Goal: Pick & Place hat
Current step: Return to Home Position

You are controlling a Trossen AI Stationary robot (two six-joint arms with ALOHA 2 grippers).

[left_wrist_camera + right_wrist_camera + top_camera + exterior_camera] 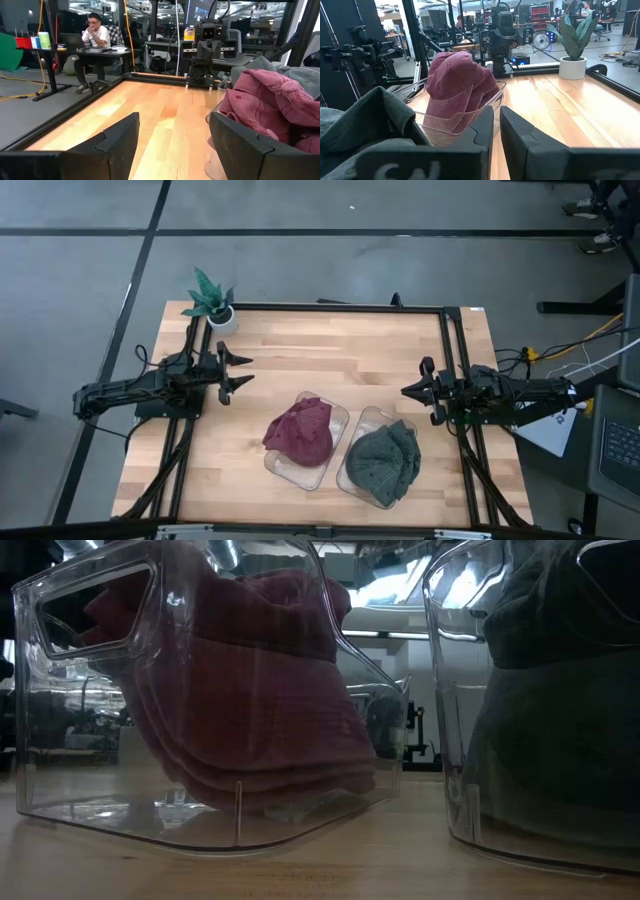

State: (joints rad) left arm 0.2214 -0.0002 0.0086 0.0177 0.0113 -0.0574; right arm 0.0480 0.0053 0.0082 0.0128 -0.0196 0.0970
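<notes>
A maroon hat [300, 430] lies heaped in a clear plastic bin [285, 470] at the table's near middle. It also shows in the low view [260, 710] and in both wrist views [270, 100] [457, 82]. A dark green hat [385, 460] fills a second clear bin [350, 483] to its right, and shows in the right wrist view [365, 120]. My left gripper [243, 372] is open and empty over the table's left part, pointing right [172, 145]. My right gripper [404, 391] is shut and empty at the right, beside the green hat's bin [496, 130].
A potted plant [212, 300] stands at the far left corner. A black frame rail [340, 307] runs along the far edge, with rails down both sides. Bare wood lies between the grippers and the far rail. A person [95, 35] sits at a desk beyond the table.
</notes>
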